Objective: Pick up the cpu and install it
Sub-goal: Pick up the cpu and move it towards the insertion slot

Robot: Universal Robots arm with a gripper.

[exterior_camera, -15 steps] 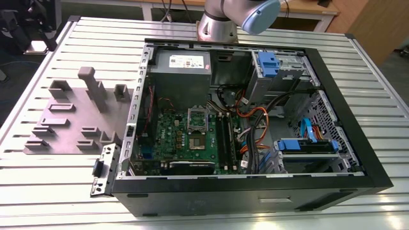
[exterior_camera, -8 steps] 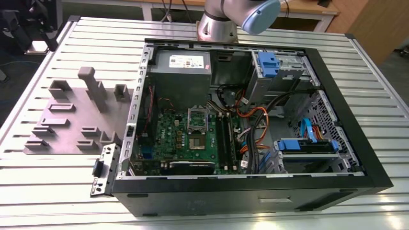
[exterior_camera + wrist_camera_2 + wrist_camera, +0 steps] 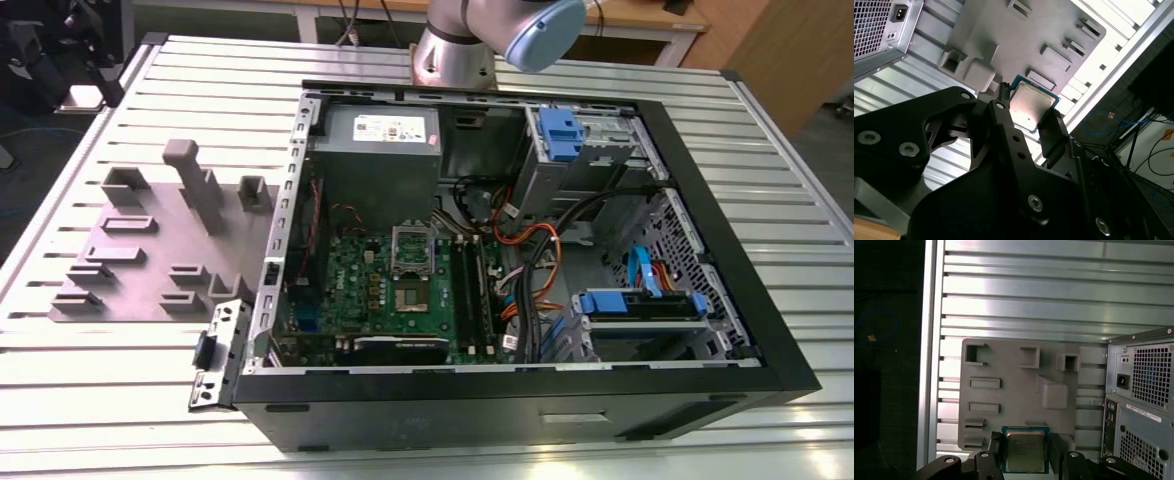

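Gripper clamps cpu by two edges; square chip, metal top facing wrist cameras.

Exterior view looks steeply down from high up, wide over the open computer case and grey fixture plate. Both wrist views sit tight behind the gripper, looking past the clamped cpu onto that plate, shared by all three

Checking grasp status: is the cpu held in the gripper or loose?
Held: in both wrist views the cpu sits clamped between fingers of the gripper.
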